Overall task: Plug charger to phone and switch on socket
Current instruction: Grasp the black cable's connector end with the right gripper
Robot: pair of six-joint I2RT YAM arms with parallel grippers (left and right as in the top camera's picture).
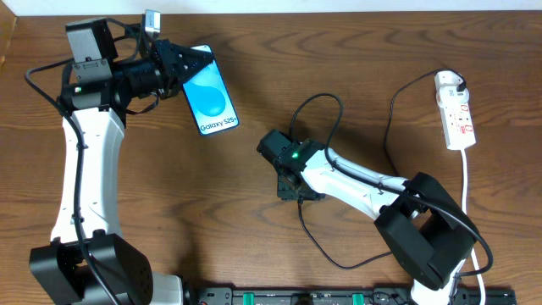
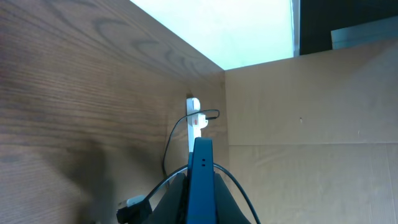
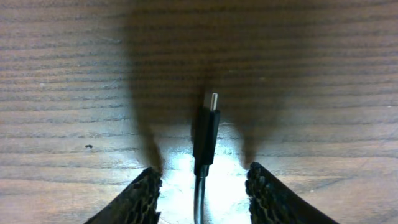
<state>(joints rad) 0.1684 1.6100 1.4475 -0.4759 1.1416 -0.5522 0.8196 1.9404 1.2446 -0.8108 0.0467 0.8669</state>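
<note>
Charger [image 3: 206, 130]: lies flat on the bare wood of the table [image 1: 212, 212] at the centre of the right wrist view, metal tip toward the top of the frame, cable running off in loops to the socket [image 1: 455, 108] at the upper right of the overhead view. Straddled by the right gripper [image 3: 203, 177], jaws apart on either side of the plug, touching nothing and holding nothing. Phone [image 1: 210, 97]: upper left of the overhead view, pinched by its upper end in the left gripper [image 1: 190, 68], clamped tight, seen edge-on low in the left wrist view. Likely troubles from here: closing too far back on the soft cable and letting the tip droop; closing off-centre and skating the plug across the wood; swivelling the phone in its end-on pinch once the plug presses in; tugging the socket with a taut loop. Readable: "Galaxy S25+" across the lower screen; red marks on the socket too small to make out.
</note>
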